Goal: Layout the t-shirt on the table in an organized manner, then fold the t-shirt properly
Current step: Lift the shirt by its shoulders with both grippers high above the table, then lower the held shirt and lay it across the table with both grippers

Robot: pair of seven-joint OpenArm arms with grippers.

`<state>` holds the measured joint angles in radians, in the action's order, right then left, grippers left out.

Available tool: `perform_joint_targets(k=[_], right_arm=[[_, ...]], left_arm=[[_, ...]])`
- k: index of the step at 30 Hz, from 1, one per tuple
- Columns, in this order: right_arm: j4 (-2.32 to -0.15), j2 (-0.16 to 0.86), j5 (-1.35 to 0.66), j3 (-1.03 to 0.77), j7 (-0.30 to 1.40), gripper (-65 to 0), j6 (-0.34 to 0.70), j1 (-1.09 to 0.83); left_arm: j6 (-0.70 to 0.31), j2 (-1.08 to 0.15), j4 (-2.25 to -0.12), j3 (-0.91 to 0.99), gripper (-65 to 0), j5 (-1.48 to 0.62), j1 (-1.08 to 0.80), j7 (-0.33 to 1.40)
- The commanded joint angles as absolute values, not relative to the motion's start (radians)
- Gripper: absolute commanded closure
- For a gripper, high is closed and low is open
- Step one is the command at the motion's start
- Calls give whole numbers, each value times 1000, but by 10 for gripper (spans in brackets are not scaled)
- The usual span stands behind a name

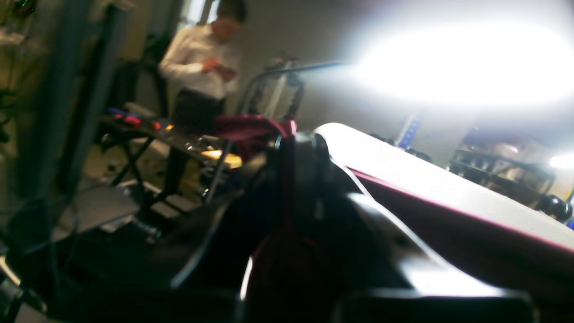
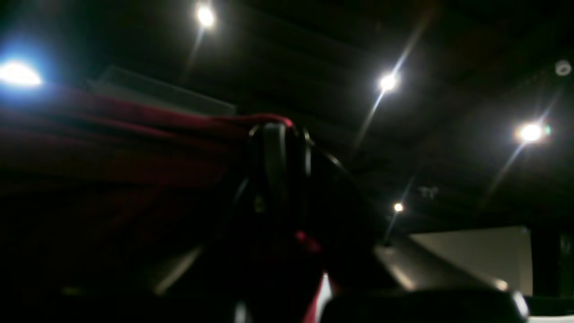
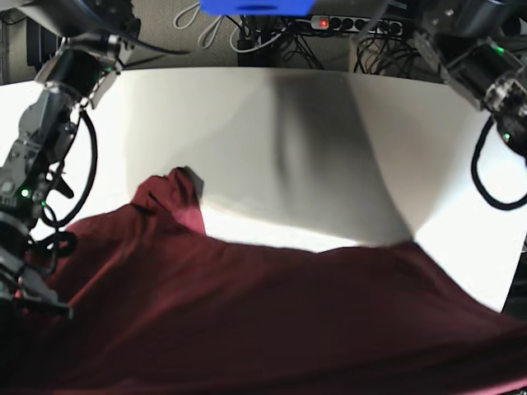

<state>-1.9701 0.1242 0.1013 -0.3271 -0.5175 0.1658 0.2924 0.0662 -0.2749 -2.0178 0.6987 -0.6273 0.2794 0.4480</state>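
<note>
With both grippers, left (image 1: 298, 148) and right (image 2: 276, 134), clenched on the t-shirt (image 3: 272, 317), hem taut; advise lowering evenly onto the table (image 3: 272, 132), avoiding bunching.

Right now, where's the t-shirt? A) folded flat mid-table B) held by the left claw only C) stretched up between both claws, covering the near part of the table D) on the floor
C: the t-shirt spans the near side of the table, its edge pinched in the left claw and the right claw.
</note>
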Motion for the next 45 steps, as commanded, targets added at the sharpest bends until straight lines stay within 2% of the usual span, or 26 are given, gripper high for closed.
perform_joint_targets(k=[1,11,15,25,34,45], right_arm=[[-1985,133,76,-344,-522,0,116,315],[-1962,127,76,-341,-509,0,116,317],[-1929,127,77,-305,-433,0,116,325],[-1867,127,77,-237,-320,0,116,403],[-1570,127,77,-236,-325,0,116,460],[-1127,134,84,-236,-326,0,116,628]], left_arm=[[96,-309,-2029,730,-1,-616,286,406],[96,-338,-2026,783,-1,-659,245,409],[97,-337,-2018,720,-1,-654,249,409],[97,-332,-2002,598,-1,-495,271,407],[96,-292,-1816,555,-1,-493,358,406],[96,-292,-1400,478,-1,-493,538,401]])
